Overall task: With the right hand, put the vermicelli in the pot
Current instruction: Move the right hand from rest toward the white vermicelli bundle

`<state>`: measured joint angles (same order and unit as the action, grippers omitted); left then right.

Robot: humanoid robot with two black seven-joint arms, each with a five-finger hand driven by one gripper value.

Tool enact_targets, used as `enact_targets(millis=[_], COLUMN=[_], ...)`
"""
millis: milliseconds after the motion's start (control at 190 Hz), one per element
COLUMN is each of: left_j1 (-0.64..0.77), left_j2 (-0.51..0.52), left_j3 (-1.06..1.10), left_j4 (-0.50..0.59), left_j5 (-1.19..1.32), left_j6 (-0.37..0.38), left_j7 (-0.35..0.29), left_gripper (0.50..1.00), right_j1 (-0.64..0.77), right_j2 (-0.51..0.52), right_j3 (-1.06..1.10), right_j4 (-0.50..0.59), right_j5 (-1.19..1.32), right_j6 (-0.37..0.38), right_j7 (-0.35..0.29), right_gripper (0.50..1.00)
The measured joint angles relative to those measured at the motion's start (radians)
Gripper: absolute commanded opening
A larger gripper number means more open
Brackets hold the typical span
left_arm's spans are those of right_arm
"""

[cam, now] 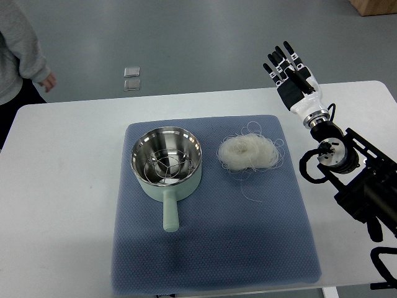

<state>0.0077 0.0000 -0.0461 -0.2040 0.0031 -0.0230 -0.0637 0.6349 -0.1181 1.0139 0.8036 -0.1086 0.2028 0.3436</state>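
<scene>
Around: your vermicelli (247,153) lies right of the pot (166,161) on the blue mat (211,248); a person (18,56) stands far left.
Right hand (289,68): fingers spread wide, holding nothing, above the desk (62,205) edge.

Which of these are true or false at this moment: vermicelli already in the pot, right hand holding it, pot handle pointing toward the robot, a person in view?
1. The vermicelli is in the pot. False: it lies on the blue mat, right of the pot.
2. The right hand holds the vermicelli. False: it is open, past the mat's far right corner, holding nothing.
3. The pot's handle points toward the robot's side. True.
4. A person shows at the top left. True.
</scene>
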Motion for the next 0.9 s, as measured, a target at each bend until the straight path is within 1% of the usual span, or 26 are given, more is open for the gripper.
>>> enact_targets(millis=[116,279,569,695,901], left_j1=[0.0,0.0,0.0,0.0,0.0], left_j2=[0.0,0.0,0.0,0.0,0.0], left_j3=[0.001,0.001,0.0,0.001,0.0], left_j4=[0.0,0.0,-0.003,-0.003,-0.003], left_j5=[0.0,0.0,0.0,0.0,0.0], left_j6=[0.0,0.0,0.0,0.0,0.0], left_j7=[0.003,0.03,0.034,0.035,0.035], left_gripper=[1.0,1.0,1.0,1.0,1.0], right_j1=[0.001,0.003,0.028,0.081,0.225], right_j2=[0.0,-0.001,-0.012,-0.04,-0.148], right_j3=[0.001,0.0,-0.036,-0.118,-0.353], right_j4=[0.0,0.0,0.001,0.003,0.004], right_j5=[0.0,0.0,-0.023,-0.119,-0.409], right_j6=[0.0,0.0,0.004,0.006,0.008], right_j7=[0.0,-0.002,-0.011,-0.022,-0.074], right_gripper=[0.928,0.928,0.928,0.928,0.928])
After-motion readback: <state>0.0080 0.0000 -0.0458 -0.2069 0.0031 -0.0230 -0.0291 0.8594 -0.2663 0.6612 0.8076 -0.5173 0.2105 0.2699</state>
